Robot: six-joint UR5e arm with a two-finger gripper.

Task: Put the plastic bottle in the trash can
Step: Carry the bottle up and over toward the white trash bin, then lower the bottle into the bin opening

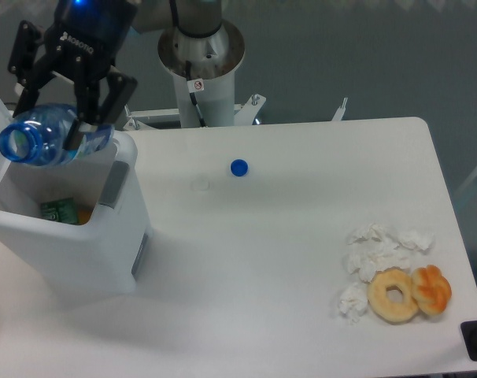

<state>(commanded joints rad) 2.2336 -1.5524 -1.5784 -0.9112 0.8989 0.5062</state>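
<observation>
The plastic bottle point(46, 138) is transparent and blue-tinted, with its round open mouth facing the lower left. It lies on its side in the air over the open top of the trash can point(73, 236). My gripper point(69, 98) is shut on the plastic bottle, gripping its rear part from above. The trash can is a large white bin with a grey side panel at the left edge of the table. Its lid is swung open to the left. A green item and something orange lie inside it.
A tiny loose blue cap point(238, 167) lies on the white table point(286, 260) near the middle. Crumpled white tissues point(376, 252), a ring doughnut point(393, 294) and an orange pastry point(432, 289) lie at the right front. The arm's base column point(201, 59) stands behind the table.
</observation>
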